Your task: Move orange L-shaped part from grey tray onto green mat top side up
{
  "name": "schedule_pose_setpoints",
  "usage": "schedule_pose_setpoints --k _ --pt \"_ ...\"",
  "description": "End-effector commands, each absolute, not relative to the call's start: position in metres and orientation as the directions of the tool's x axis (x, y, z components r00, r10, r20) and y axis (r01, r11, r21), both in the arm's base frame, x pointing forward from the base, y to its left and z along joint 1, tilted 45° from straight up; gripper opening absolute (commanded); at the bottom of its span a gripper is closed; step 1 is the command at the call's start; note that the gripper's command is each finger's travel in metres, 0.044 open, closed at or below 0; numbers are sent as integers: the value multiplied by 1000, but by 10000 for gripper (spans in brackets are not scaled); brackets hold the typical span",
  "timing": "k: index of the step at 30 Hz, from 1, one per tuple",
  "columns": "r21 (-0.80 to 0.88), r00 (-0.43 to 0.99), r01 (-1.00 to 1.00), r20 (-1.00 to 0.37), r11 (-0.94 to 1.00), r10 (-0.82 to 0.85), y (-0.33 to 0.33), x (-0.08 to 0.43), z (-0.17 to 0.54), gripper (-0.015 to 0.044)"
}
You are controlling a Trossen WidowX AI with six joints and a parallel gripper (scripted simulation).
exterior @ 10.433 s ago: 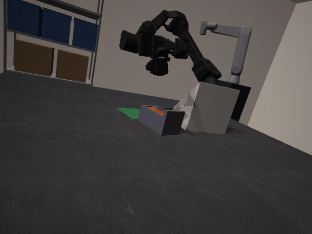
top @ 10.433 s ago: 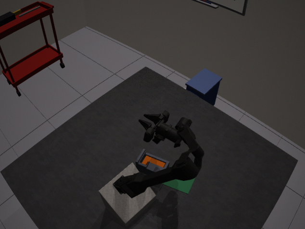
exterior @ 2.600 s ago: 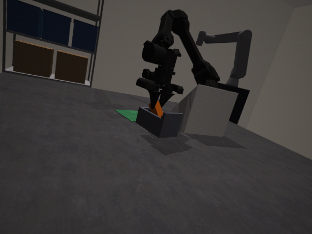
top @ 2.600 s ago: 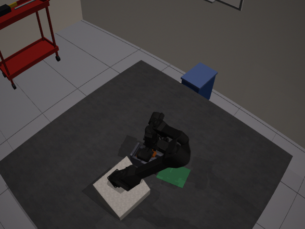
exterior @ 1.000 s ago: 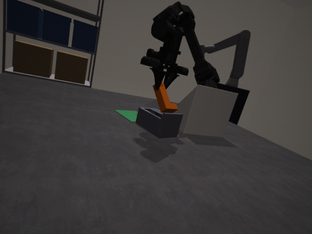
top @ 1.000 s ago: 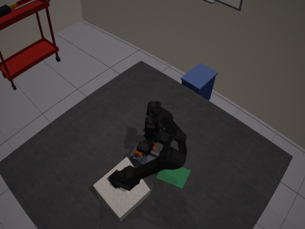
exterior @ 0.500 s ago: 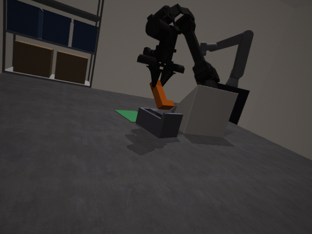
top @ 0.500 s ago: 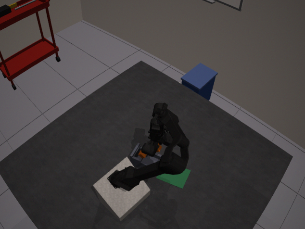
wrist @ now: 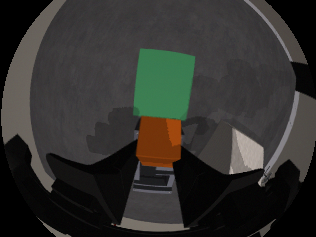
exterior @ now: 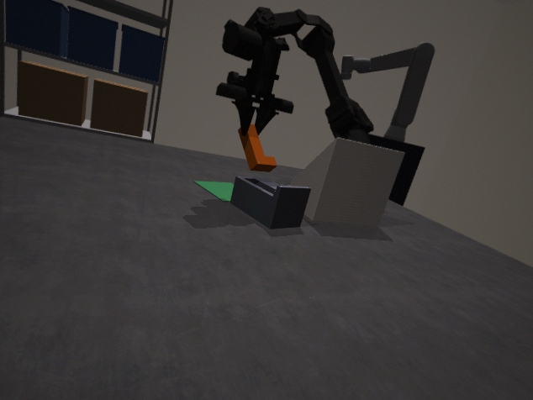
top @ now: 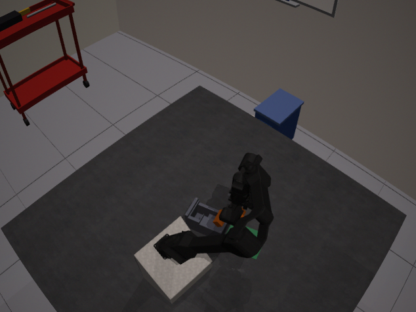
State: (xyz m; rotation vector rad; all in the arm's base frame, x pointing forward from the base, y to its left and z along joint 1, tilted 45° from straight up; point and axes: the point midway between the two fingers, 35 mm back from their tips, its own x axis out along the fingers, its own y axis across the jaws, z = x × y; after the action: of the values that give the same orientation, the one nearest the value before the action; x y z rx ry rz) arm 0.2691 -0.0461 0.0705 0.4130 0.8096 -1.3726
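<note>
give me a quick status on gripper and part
Gripper shut on orange L-shaped part. Part hanging clear above grey tray. Green mat ahead, nothing blocking it.

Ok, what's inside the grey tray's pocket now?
Nothing orange: the pocket of the grey tray shows bare, and the L-shaped part hangs above it in the gripper. The arm covers the pocket's end nearest the mat in the top view.

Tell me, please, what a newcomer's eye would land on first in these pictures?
The orange L-shaped part stands out, hanging steeply tilted from the closed gripper, clear above the grey tray. Next comes the green mat, lying flat beside the tray on its far side from the pale pedestal.
</note>
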Motion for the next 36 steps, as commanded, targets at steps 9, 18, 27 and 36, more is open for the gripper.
schedule_pose_setpoints --k 9,18,27,36 --pt "-191 -6 964 -710 185 -704 -84 278 109 0" --pt "-191 -6 964 -709 184 -705 -97 279 119 0" --pt "-191 -6 964 -709 184 -705 -106 280 110 0" --pt "-191 -6 964 -709 184 -705 -116 279 100 0"
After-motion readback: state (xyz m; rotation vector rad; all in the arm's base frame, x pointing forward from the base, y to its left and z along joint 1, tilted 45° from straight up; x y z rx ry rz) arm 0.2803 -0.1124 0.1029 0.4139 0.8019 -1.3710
